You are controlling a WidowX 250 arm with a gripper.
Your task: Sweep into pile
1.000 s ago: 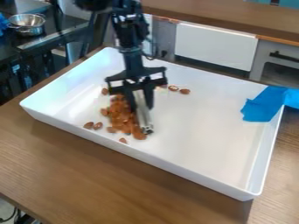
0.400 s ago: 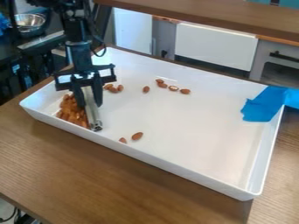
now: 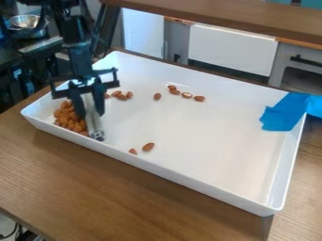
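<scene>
My gripper (image 3: 91, 109) hangs over the left end of the white tray (image 3: 207, 181), shut on a pale, flat sweeping tool (image 3: 93, 121) whose lower end is down at the tray floor. Just left of the tool, a pile of almonds (image 3: 68, 116) is heaped in the tray's left corner. Several stray almonds (image 3: 122, 96) lie behind and right of the gripper. One almond (image 3: 157, 96) sits farther right, with several others (image 3: 187, 95) near the back wall. Toward the front wall are two more almonds (image 3: 148, 147).
Blue tape (image 3: 284, 112) covers part of the tray's right rim. The tray stands on a brown wooden table (image 3: 119, 197). Behind it are a wooden counter (image 3: 232, 21) and white cabinet fronts (image 3: 232, 49). A metal bowl (image 3: 25, 21) is at the upper left.
My gripper and the tool have moved left across the tray, and most of the almonds have shifted with them into the left corner. Several almonds are left behind along the back and front.
</scene>
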